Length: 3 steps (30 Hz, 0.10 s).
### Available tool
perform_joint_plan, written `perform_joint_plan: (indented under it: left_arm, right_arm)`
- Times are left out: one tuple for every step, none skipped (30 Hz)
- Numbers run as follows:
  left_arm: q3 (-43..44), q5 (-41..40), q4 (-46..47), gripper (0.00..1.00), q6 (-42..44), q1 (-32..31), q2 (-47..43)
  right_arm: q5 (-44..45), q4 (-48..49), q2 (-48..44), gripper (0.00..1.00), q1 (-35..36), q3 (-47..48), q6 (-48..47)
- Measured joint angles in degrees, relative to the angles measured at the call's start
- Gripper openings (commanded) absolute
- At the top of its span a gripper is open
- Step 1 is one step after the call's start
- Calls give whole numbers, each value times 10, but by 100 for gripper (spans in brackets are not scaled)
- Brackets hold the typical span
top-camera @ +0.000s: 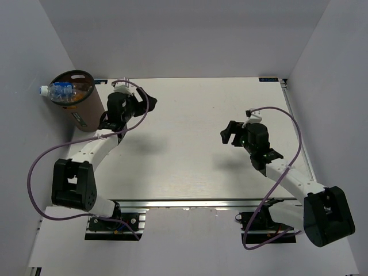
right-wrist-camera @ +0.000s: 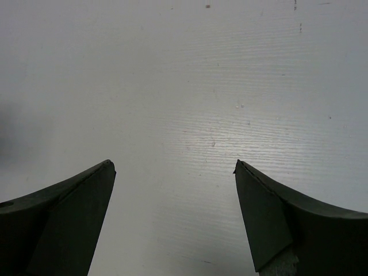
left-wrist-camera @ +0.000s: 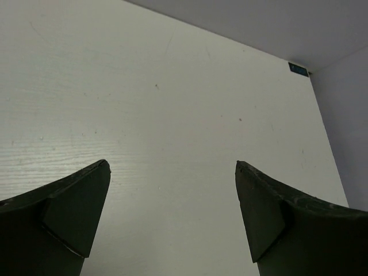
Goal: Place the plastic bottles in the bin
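Bottle (top-camera: 60, 90) with a blue label and a white cap lies on its side at the top of the bin (top-camera: 87, 117). Its cap end pokes out over the bin's left rim. Under it, inside the bin, something orange shows, but it is too small to tell what it is. The bin is round, brown and tall. It stands at the far left corner of the tabletop (top-camera: 195, 115), close to the left wall.

The left tool (top-camera: 148, 99) is just to the right of the bin, near the far edge. It points away from the bin, toward the middle of the tabletop. It is wide open and holds nothing. In the left wrist view its two dark fingers (left-wrist-camera: 75, 207) stand far apart, with only bare white tabletop between them. A small dark sticker (left-wrist-camera: 298, 68) sits at the far right corner.

The right tool (top-camera: 225, 135) hangs over the right half of the tabletop, well apart from the bin and the bottle. It points to the left. It is wide open too, and nothing is in it. In the right wrist view its fingers (right-wrist-camera: 63, 218) are spread, with plain tabletop between them.

A purple cable (top-camera: 31, 172) loops out from the left arm, and another (top-camera: 296, 135) loops over the right arm.
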Motion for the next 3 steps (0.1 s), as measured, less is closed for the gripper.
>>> perform_joint_plan:
  left_arm:
    - [-2, -2, 7, 98, 3, 0, -8]
    - [-3, -2, 12, 98, 5, 0, -14]
    - [-4, -2, 18, 98, 7, 0, -18]
  right_arm:
    - [0, 1, 0, 89, 0, 0, 0]
    - [-1, 2, -1, 89, 0, 0, 0]
    - [-3, 3, -2, 89, 0, 0, 0]
